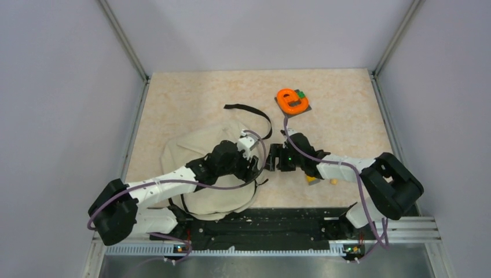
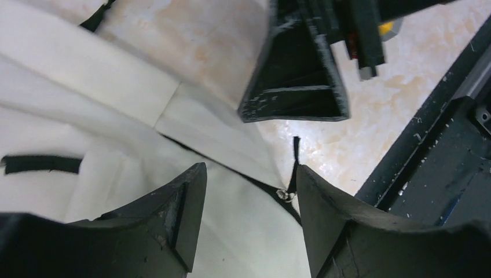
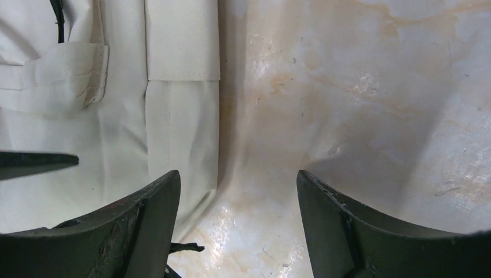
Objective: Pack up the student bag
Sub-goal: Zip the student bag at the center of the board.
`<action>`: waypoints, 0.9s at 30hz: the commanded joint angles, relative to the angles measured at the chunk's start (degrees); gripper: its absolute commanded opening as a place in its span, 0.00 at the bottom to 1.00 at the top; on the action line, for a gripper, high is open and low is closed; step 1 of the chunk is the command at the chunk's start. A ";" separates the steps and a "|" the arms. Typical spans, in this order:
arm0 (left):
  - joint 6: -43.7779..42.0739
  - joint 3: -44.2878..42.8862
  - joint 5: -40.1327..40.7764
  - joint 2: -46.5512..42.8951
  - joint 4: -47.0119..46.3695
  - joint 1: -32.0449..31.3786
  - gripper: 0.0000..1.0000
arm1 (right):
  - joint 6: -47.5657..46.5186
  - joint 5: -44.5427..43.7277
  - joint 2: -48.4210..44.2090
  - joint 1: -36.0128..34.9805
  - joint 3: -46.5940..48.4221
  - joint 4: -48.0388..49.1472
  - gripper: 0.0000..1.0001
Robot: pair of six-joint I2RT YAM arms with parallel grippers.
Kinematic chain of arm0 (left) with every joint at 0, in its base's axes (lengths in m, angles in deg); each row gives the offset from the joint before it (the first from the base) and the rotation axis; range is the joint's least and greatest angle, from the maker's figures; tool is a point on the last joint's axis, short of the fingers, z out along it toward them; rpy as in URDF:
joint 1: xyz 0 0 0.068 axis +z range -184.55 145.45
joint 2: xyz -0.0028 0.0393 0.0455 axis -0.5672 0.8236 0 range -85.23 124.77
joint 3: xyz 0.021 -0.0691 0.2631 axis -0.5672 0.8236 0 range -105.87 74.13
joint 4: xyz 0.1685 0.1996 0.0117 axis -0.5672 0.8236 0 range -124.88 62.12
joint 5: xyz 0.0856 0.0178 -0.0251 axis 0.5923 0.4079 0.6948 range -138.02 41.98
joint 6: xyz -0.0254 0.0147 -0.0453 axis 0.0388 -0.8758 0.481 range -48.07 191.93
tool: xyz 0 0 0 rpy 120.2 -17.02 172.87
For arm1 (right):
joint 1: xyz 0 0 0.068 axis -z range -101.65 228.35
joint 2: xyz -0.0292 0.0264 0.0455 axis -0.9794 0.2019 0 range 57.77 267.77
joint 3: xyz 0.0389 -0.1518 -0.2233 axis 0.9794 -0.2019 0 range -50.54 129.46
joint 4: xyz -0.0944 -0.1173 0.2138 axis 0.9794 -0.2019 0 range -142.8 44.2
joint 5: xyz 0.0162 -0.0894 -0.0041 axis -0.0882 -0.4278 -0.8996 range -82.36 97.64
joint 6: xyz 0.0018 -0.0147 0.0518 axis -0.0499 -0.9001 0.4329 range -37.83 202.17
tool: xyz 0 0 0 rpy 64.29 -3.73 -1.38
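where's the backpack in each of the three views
Top view: the backpack lies left of centre, partly under the left arm.
Left wrist view: the backpack fills the left side and lower middle.
Right wrist view: the backpack takes the left side.
Shared landmark: the marbled table, bare just off the backpack's right edge in all three.
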 commanded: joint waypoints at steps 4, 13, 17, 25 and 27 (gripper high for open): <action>-7.14 -2.68 -1.29 4.44 -6.16 -6.50 0.63 | 0.59 2.01 2.21 1.27 0.68 4.29 0.73; -13.27 -9.91 3.94 15.07 0.60 -11.63 0.61 | 1.33 2.20 2.36 2.54 -0.99 4.69 0.73; -15.56 -10.09 9.31 16.97 0.95 -13.66 0.59 | 1.80 2.64 2.43 3.15 -1.86 5.66 0.73; -16.50 -9.84 17.34 19.76 1.40 -17.83 0.30 | 1.60 4.85 3.71 3.62 -1.62 6.90 0.73; -15.51 -9.51 19.87 19.19 0.94 -19.04 0.11 | 0.65 7.92 5.39 3.61 -0.36 6.98 0.73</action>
